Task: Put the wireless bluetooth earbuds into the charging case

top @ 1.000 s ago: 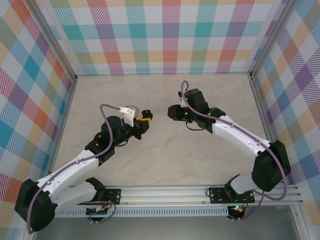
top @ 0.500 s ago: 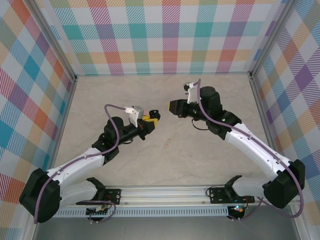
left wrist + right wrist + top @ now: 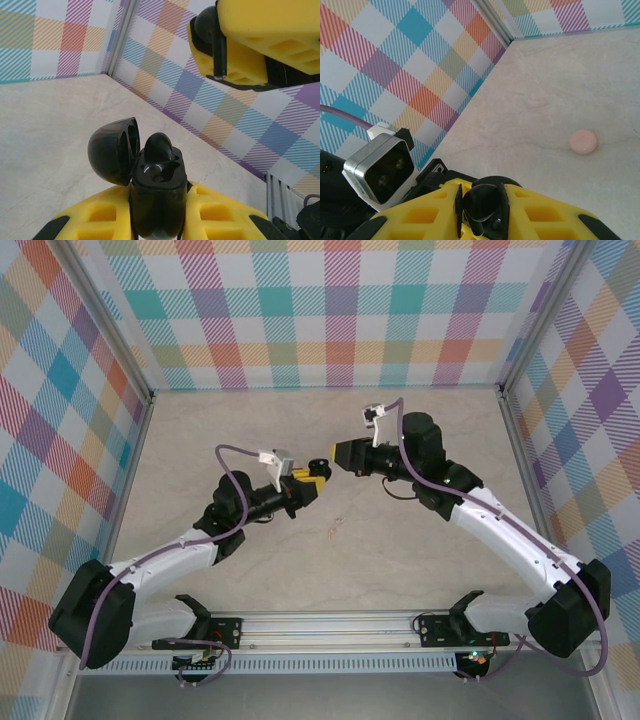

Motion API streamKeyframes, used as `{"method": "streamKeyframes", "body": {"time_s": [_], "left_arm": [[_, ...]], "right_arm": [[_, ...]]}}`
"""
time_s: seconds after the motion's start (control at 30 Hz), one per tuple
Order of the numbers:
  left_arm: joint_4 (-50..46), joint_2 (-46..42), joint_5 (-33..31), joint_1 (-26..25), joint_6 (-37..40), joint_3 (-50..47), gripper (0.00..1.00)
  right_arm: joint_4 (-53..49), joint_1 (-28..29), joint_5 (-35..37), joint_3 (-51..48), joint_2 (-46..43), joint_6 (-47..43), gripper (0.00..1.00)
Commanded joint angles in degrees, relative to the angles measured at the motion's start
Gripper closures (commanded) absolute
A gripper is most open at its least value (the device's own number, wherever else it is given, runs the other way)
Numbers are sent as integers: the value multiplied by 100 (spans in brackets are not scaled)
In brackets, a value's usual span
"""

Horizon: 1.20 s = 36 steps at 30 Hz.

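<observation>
The charging case (image 3: 159,212) is a black clamshell with its lid (image 3: 111,150) swung open to the left. It stands upright between yellow fingers, and my left gripper (image 3: 159,192) is shut on it. One black earbud (image 3: 159,145) sits in the far socket; the near socket (image 3: 156,172) is empty. My right gripper (image 3: 220,55) hangs above and to the right of the case, shut on the other earbud (image 3: 214,42), stem pointing down. That same earbud (image 3: 482,201) is pinched between the right gripper's (image 3: 481,207) pads. Over mid-table the left gripper (image 3: 312,486) and right gripper (image 3: 337,455) nearly meet.
A small round salmon-pink puck (image 3: 583,142) lies alone on the beige tabletop (image 3: 555,90), below and to the side of the grippers. The left wrist's camera (image 3: 382,167) is close beneath the right gripper. Plaid walls (image 3: 330,310) enclose the table on three sides.
Both arms have closed in on each other: the left gripper with the case moved right, and the right gripper with its earbud moved left toward it.
</observation>
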Motion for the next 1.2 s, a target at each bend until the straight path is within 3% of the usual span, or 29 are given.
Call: {"method": "streamKeyframes", "body": {"time_s": [0.0, 1.17], "left_arm": [[396, 44, 175, -67, -134, 275, 84], [25, 157, 175, -178, -134, 580, 84]], "right_arm": [[235, 65, -185, 66, 106, -147, 71], [123, 229, -145, 349, 396, -254, 70]]}}
